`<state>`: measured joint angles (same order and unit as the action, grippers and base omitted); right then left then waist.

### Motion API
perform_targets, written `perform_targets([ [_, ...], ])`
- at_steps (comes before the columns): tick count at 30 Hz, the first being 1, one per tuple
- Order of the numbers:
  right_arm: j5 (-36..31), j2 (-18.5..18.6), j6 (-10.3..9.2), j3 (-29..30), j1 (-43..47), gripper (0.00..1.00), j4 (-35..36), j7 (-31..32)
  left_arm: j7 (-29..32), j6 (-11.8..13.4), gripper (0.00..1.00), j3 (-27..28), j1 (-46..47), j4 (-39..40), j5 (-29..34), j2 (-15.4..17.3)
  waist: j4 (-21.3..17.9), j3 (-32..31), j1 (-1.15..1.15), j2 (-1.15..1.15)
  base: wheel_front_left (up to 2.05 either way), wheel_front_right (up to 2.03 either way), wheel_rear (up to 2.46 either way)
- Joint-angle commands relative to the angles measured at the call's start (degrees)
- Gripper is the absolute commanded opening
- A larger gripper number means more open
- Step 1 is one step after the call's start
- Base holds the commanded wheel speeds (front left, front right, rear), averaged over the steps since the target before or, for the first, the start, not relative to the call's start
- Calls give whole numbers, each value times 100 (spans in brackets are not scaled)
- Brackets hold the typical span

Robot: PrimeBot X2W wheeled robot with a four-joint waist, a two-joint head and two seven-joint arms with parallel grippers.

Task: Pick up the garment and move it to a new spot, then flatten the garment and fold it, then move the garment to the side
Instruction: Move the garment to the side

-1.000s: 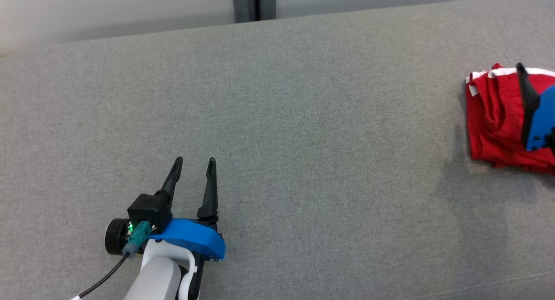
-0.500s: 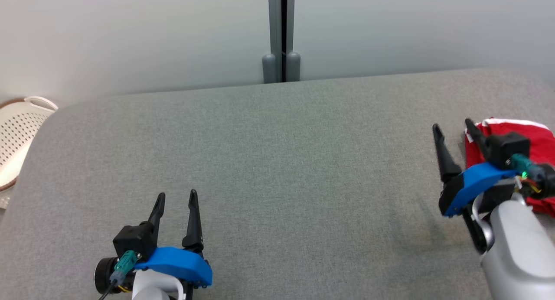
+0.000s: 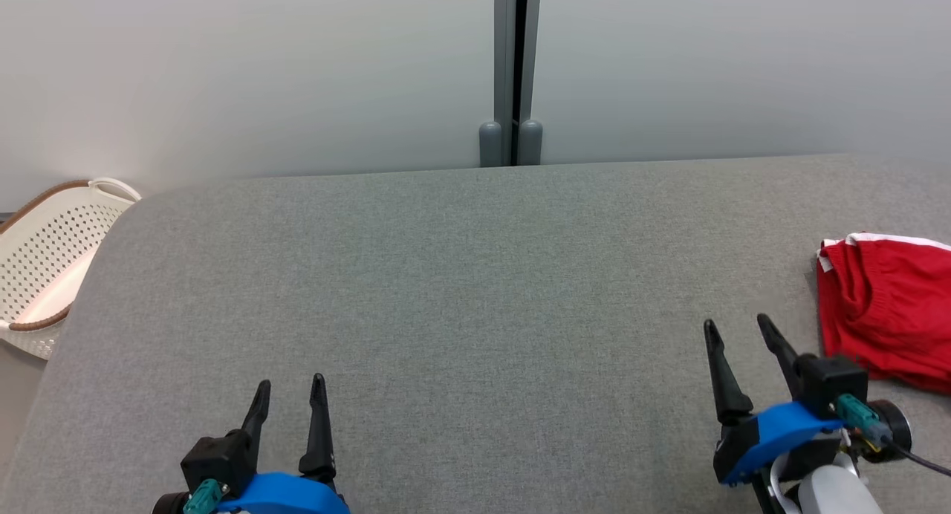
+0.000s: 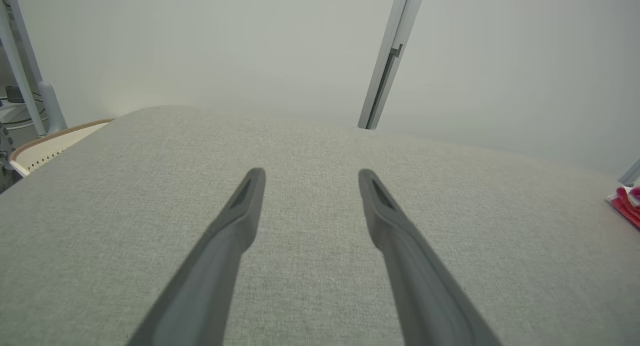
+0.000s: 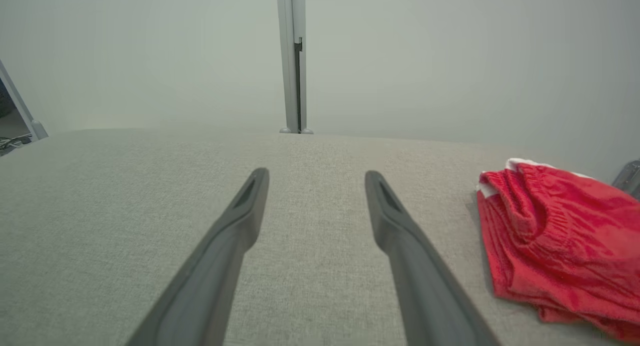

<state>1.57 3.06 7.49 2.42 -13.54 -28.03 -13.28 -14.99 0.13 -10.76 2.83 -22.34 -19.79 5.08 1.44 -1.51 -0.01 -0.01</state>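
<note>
Cloth was your whole concern at that moment: the red garment (image 3: 884, 317), white-trimmed along its far edge, lay in a loose folded bundle at the right end of the grey padded surface (image 3: 475, 276), partly cut off by the head view's edge. Your right gripper (image 3: 737, 322) sat just beside it on its left, not touching, fingers spread apart and holding nothing. Your left gripper (image 3: 291, 382) was well apart at the lower left, fingers likewise parted and empty, near the end where the white perforated basket (image 3: 52, 261) stood. You could judge the garment light, soft and limp, with a ribbed elastic band gathered near its top; lifted by one layer it would likely sag and unfold. You would have done best to pinch through all layers at the near left edge, or at the thicker ribbed band, where cloth gives the fingers something to bite. By its look the folding was done and it already lay aside
</note>
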Motion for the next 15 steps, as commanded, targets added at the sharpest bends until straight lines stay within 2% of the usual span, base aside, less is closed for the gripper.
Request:
perform_targets([
  [1,58,-15,1,-6,165,100,58,-40,-27,-37,100,-28,-44,2,33,19,11,-1,1,1,0,0,0],
  [7,399,-14,1,-79,539,100,222,-51,-27,-101,100,-93,-63,-130,84,46,32,-17,1,1,0,0,0],
  [15,556,-16,1,-139,582,100,271,-89,-28,-61,100,-143,29,-271,100,46,24,-39,1,1,0,0,0],
])
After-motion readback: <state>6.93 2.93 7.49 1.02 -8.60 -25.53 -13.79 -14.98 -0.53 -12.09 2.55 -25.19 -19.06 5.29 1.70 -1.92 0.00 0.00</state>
